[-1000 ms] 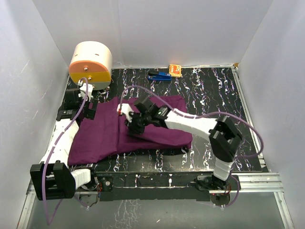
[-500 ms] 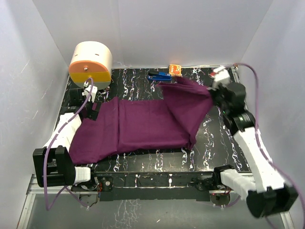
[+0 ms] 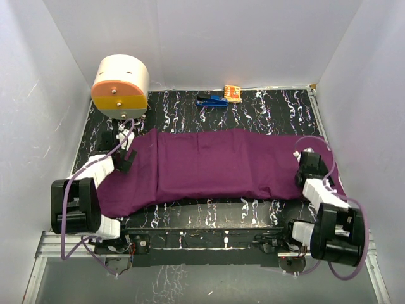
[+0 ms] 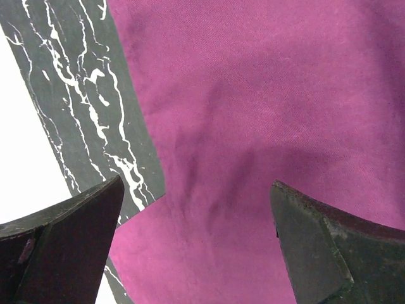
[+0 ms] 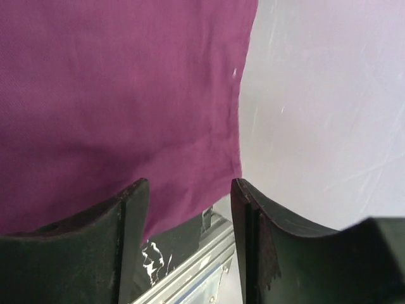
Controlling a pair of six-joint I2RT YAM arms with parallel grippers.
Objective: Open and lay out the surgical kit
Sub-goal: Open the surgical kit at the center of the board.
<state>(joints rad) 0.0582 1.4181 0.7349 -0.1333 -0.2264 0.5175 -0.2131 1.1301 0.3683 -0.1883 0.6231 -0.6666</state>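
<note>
Lying flat along the dark marbled surface (image 3: 272, 117), the purple cloth wrap (image 3: 215, 168) runs almost from one side to the other, its right end reaching the right edge beside the right tool (image 5: 190, 196). That tool's jaws stand apart with nothing pinched between them, and the cloth's hem lies just beyond. The left tool (image 4: 196, 202) hangs wide open over the wrap's left part, close to where fabric meets bare surface, holding nothing. No tray or instruments show; whether they sit under the cloth I cannot tell. The wrap looks light, soft and limp, the sort that sags, folds on itself and drags along whatever rests on it. I'd judge a corner or hem the place to pinch, low and shallow, since the middle offers only a bunched handful. The cream-and-orange drum (image 3: 120, 82) sits just beyond the cloth's far left corner.
</note>
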